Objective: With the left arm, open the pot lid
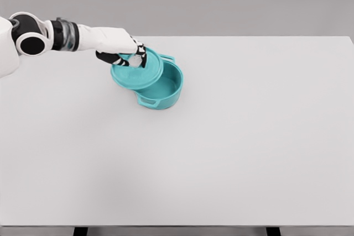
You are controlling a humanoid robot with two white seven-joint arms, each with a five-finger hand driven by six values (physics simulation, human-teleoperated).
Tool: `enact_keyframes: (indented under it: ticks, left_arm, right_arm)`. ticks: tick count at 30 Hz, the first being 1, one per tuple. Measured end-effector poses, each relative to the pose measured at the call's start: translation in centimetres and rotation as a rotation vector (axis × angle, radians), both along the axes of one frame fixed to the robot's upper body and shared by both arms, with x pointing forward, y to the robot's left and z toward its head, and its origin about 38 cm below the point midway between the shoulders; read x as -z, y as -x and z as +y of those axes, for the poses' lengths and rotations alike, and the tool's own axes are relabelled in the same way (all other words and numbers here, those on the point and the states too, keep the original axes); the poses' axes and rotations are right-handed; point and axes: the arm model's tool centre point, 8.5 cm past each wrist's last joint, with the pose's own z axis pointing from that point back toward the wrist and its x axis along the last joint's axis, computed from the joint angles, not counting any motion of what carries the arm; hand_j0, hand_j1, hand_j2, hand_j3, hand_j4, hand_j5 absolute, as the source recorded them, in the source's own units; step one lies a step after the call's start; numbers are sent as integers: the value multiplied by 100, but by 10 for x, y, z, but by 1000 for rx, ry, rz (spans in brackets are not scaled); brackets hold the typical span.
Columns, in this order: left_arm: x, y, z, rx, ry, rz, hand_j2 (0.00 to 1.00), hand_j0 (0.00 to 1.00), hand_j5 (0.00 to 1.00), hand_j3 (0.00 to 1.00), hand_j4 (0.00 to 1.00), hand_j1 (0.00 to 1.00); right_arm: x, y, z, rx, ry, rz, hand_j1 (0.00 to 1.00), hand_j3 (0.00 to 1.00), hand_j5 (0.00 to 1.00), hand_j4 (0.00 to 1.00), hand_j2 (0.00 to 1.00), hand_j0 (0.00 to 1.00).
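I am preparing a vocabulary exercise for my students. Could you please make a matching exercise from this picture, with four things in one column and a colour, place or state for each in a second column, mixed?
Column 1:
1. lid
2. pot
3. left hand
4. table

Column 2:
A. white, bearing the cookware
B. teal, uncovered on its right side
C. closed on the knob
D. tilted, shifted left off the rim

Pairs: 1-D, 2-B, 3-C, 4-A
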Motion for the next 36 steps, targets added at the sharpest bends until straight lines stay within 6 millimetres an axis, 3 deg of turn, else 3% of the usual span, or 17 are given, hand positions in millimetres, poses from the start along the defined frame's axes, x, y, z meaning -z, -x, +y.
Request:
enact_keyframes:
  ticks: [9,13,16,17,18,20,30,36]
  left_arm:
    - [-3,2,62,-113,-35,-9,53,53,53,53,53,53]
    - [-2,3,82,-154,-52,-8,53,53,53,53,53,53]
    - [11,6,91,-173,-62,15,56,56,56,56,56,56]
    - [12,6,92,-176,-63,16,68,68,68,68,68,68]
    - [12,6,93,-179,-63,17,87,87,87,87,87,87]
    - [12,6,94,-183,-62,19,100,100,100,100,100,100]
    - [5,3,96,-188,-56,6,100,100,100,100,100,100]
    - [-18,13,154,-309,-23,-35,100,100,100,100,100,100]
  right_arm:
    - [0,0,0,0,0,0,100,100,100,100,100,100]
    - [0,-1,0,0,0,-1,100,100,100,100,100,100]
    - [0,-1,0,-1,0,-1,100,100,100,100,100,100]
    - [0,-1,0,0,0,-1,100,100,100,100,100,100]
    - [0,0,0,0,0,0,100,100,100,100,100,100]
    - [0,0,0,0,0,0,100,100,100,100,100,100]
    - [0,-1,0,0,0,-1,100,100,100,100,100,100]
    - [0,0,0,0,0,0,100,100,100,100,100,100]
